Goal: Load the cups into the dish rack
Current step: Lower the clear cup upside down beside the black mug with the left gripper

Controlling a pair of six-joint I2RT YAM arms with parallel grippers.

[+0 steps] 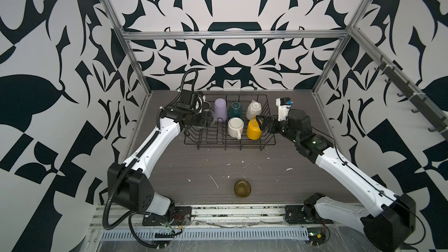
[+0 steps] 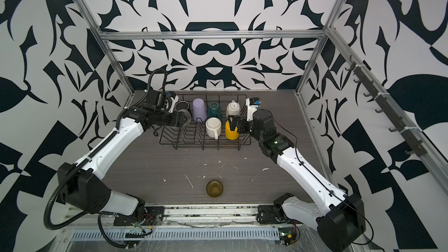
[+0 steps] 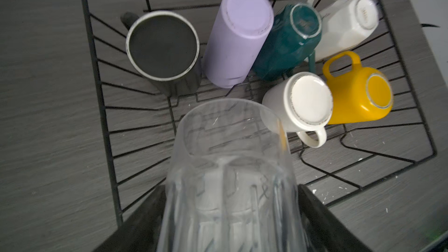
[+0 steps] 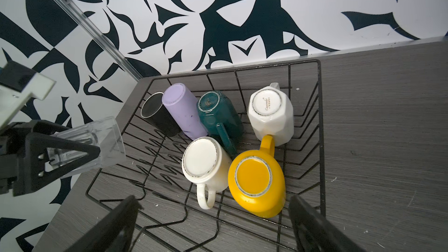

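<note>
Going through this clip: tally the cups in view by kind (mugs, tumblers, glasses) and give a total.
Mugs: 5 (black mug, teal mug, yellow mug, white mug, faceted white mug)
Tumblers: 1 (lilac tumbler)
Glasses: 2 (clear glass, amber glass)
Total: 8

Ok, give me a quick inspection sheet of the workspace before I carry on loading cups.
Surface: grey wood-grain table, scuffed.
Job's things: dish rack at the back holds black mug, lilac tumbler, teal mug, faceted white mug, plain white mug, yellow mug; olive glass stands alone on the table near the front.
Clutter: white flecks in front of the rack.
End effectors: left end effector shut on clear glass over the rack; right end effector open, by the yellow mug.
Cables: black hose loops off the left arm's base.
Surroundings: patterned walls, metal frame, hook rail.
</note>
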